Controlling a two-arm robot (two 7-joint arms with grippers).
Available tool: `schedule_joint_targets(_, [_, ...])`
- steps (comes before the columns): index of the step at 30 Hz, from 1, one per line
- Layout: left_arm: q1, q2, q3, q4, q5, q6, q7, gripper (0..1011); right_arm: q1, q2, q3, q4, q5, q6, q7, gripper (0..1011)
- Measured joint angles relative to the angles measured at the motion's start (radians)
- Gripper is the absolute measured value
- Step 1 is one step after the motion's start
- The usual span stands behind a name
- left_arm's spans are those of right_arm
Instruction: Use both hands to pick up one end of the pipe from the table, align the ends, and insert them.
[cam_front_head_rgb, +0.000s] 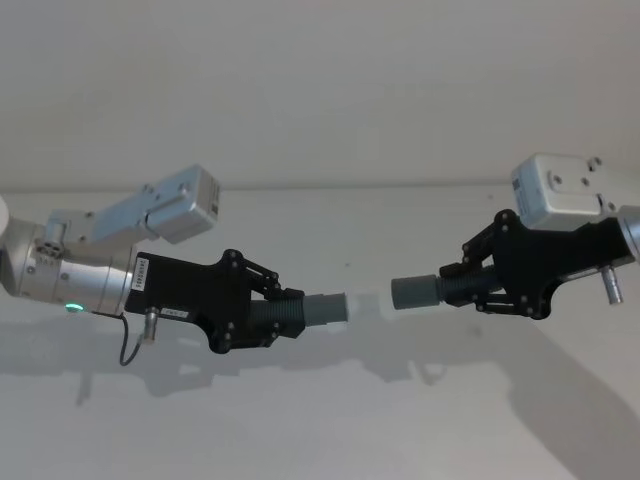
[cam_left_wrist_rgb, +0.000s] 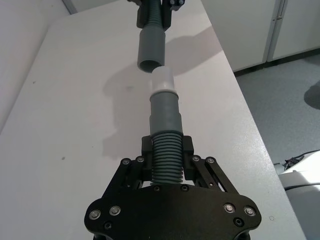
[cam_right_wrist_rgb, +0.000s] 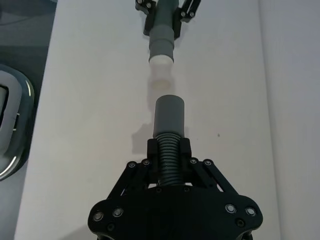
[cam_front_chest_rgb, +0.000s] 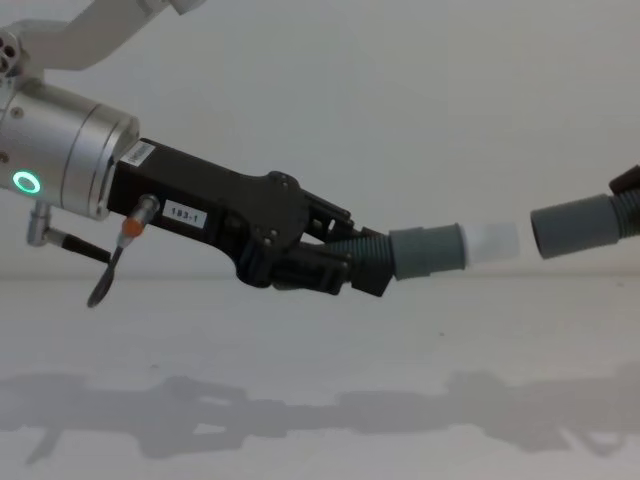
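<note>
Pipe pieces were both held off the worktop (cam_front_head_rgb: 320, 420), one in each gripper, with their cuffs facing each other across a small gap. Your left gripper (cam_front_head_rgb: 285, 310) had its jaws clamped on the ribbed part of the shorter piece (cam_left_wrist_rgb: 166, 160), so the grey cuff (cam_front_chest_rgb: 425, 252) and its white tube tip (cam_front_chest_rgb: 492, 243) stuck out ahead of the jaws toward the other arm. Your right gripper (cam_front_head_rgb: 472, 285) had its jaws closed the same way on the ribbed hose of the other piece (cam_right_wrist_rgb: 169, 159), whose smooth cuff (cam_front_head_rgb: 414, 292) pointed back at the white tip. In the chest view the white tip sat just short of the opposite cuff's mouth, near but not touching, and the two cuffs lay roughly in line, the left one tilted slightly upward. In the left wrist view the white tip appeared right at the rim of the open cuff (cam_left_wrist_rgb: 150, 49). You had open worktop beneath and around both grippers; the left wrist view showed the worktop's long edge off to one side with floor beyond it, well away from the cuffs.
</note>
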Motion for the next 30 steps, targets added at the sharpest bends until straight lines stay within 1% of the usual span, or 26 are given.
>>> schedule_joint_targets(4, [0.000, 0.000, 0.000, 0.000, 0.000, 0.000, 0.000, 301, 0.016, -0.003, -0.006, -0.011, 0.004, 0.011, 0.017, 223])
schedule_joint_targets(14, [0.000, 0.000, 0.000, 0.000, 0.000, 0.000, 0.000, 301, 0.037, -0.006, -0.017, -0.025, 0.015, 0.030, 0.037, 223])
schedule_joint_targets(30, [0.000, 0.000, 0.000, 0.000, 0.000, 0.000, 0.000, 301, 0.050, -0.008, -0.035, -0.032, 0.028, 0.055, 0.048, 224])
